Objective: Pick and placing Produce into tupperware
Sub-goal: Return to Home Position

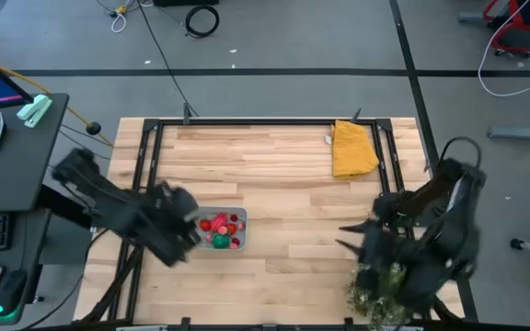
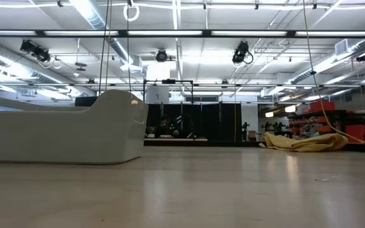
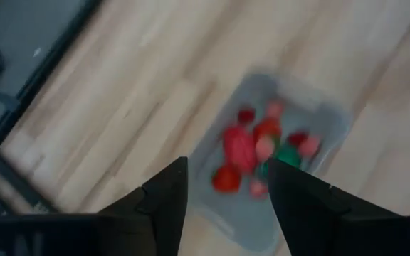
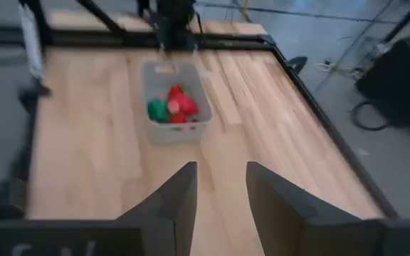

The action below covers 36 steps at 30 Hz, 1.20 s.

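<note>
The tupperware (image 1: pixel 221 230) stands with its base on the wooden table, left of the middle; it also shows in the left wrist view (image 3: pixel 326 117), the right wrist view (image 4: pixel 164 73) and, large, in the low view (image 2: pixel 62 130). The produce (image 1: pixel 220 229) lies inside it: several red and pink pieces and one green (image 3: pixel 287 155) (image 4: pixel 157 109). My left gripper (image 1: pixel 191 232) (image 3: pixel 226 174) is open and hangs above the container's left end. My right gripper (image 1: pixel 346 235) (image 4: pixel 219 178) is open at the table's right, fingers pointing toward the container, well away from it.
A yellow folded cloth (image 1: pixel 353 149) (image 2: pixel 306 141) lies near the far right corner. A bushy green plant (image 1: pixel 382 287) sits under my right arm at the near right edge. Bare wood spans the table's middle between the container and the right arm.
</note>
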Tool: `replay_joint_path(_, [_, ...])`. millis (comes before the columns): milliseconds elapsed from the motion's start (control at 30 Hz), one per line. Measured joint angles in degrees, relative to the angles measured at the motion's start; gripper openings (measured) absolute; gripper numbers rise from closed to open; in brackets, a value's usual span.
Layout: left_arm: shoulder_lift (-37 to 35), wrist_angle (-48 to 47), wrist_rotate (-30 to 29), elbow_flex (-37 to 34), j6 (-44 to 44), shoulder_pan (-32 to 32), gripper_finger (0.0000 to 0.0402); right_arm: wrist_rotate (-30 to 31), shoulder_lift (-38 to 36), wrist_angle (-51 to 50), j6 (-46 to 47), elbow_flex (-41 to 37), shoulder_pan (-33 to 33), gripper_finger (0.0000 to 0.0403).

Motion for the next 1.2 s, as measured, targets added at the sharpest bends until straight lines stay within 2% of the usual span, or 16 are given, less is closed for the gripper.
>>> replay_joint_path(167, [-14.7,0.0,-6.2,-0.2,-6.7,-3.6,0.0198,-0.4,-7.6,0.1,3.3,-0.8,4.5,0.013])
replay_joint_path(267, [-22.1,0.0,-8.5,-0.2,-8.3,-6.4,0.0201,2.4,-10.8,0.2,4.6,-5.0,7.8,0.013])
replay_joint_path(400, [-27.4,0.1,-11.7,-0.3,-10.2,-9.0,0.0203,7.3,-16.6,2.3,12.8,-16.6,12.1,0.013])
replay_joint_path(467, [-28.3,0.3,-13.8,-1.8,-10.7,-9.8,0.0202,8.5,-20.0,7.8,15.6,-24.8,14.1,0.013])
replay_joint_path(567, [-28.3,3.7,-16.3,-6.6,-12.4,-10.5,0.0197,9.7,-24.8,21.1,16.0,-38.4,17.0,0.013])
replay_joint_path(700, [-28.2,16.4,-15.6,-15.7,-12.4,-10.5,0.0193,10.3,-31.4,41.2,11.5,-53.6,18.8,0.013])
replay_joint_path(800, [-28.3,33.6,-11.9,-23.9,-5.7,-10.5,0.0195,10.0,-35.3,57.4,3.7,-63.2,18.6,0.013])
replay_joint_path(867, [-28.3,48.4,-9.5,-29.4,2.3,-10.4,0.0197,9.2,-37.8,68.5,-3.6,-68.1,17.3,0.013])
replay_joint_path(933, [-28.4,63.5,-6.0,-34.1,11.2,-9.3,0.0199,5.1,-39.9,78.3,-11.4,-71.7,14.7,0.013])
replay_joint_path(1000, [-28.6,76.1,-0.8,-37.6,19.4,-7.1,0.0201,-2.5,-41.6,89.1,-21.3,-74.2,10.5,0.013])
replay_joint_path(1100, [-29.2,88.8,8.5,-40.7,28.0,-2.2,0.02,-23.6,-42.1,104.0,-36.2,-76.1,1.6,0.013])
replay_joint_path(1200, [-29.1,92.5,17.7,-41.9,32.5,2.5,0.0197,-47.0,-41.0,110.7,-43.3,-76.2,-7.8,0.013])
